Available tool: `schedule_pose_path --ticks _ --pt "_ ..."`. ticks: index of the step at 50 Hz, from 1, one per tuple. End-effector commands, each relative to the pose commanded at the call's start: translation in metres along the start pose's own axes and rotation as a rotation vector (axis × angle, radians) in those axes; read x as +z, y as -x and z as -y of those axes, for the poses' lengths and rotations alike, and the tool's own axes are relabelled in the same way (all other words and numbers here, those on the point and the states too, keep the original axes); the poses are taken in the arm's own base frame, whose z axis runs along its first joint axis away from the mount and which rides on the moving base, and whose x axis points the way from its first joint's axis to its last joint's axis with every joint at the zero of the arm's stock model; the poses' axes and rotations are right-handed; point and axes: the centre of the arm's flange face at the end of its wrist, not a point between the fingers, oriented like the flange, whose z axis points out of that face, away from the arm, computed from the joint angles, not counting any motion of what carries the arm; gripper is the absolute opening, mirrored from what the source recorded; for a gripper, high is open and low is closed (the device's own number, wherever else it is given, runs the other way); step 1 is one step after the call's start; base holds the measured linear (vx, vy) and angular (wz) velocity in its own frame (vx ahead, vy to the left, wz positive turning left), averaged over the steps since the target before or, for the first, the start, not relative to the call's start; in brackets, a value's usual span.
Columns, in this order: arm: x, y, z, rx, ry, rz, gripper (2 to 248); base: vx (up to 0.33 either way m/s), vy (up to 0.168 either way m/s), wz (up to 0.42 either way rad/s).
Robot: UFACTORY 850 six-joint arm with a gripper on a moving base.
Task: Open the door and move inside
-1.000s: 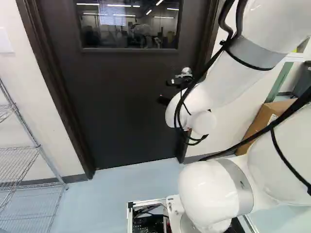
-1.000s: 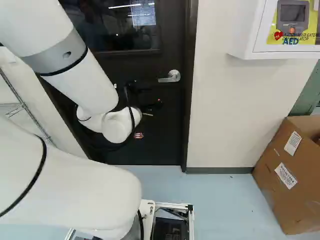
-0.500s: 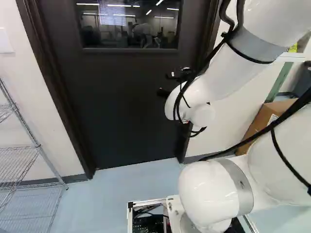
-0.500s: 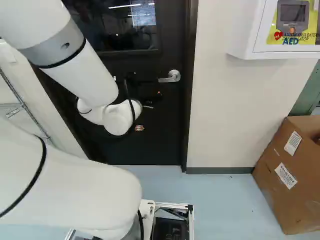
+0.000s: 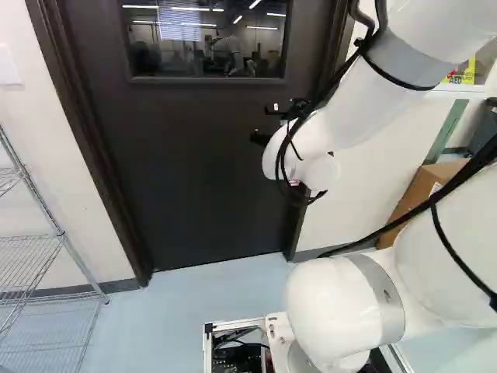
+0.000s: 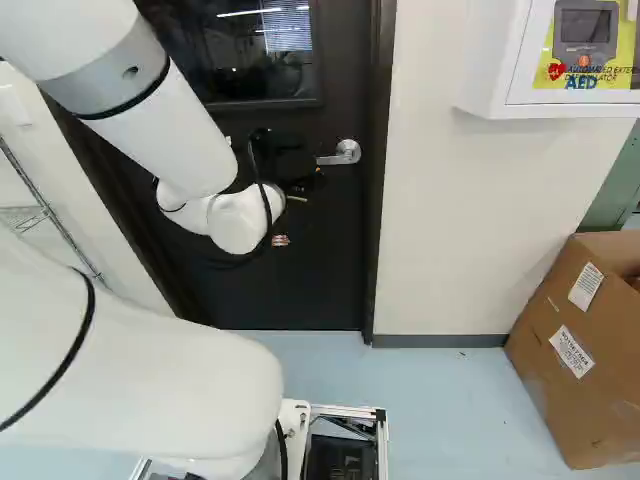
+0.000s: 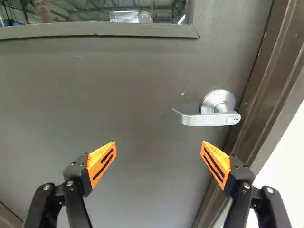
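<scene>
My hand [image 7: 159, 144] is wide open with nothing in it, orange pads [image 7: 100, 164] well apart. The lever handle [image 7: 209, 119] is ahead of it, offset toward the finger nearer the door frame [image 7: 263, 85], its free end reaching across the gap. Over the last second my arm [image 6: 185, 150] has lifted the hand toward lever height; the base hasn't moved, and the door [image 5: 198, 171] is still shut. To me that means I'm lining up for the latch, and I'd want to shift toward the frame before reaching in, or one finger may bump the lever.

The wrist view gives me the whole lever; the right base view shows it just beside the hand, while the left one has it hidden. Only the right base view shows most of the cardboard box [image 6: 565, 350], beyond the doorway's side.
</scene>
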Motion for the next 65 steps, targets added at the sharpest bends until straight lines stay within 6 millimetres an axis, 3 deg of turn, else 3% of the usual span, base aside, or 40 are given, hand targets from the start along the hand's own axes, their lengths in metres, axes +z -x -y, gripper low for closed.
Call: schedule_pose_path --ticks 65 --pt "0.037 -0.071 -0.004 -0.138 -0.097 -0.134 247 0.000 0.000 0.000"
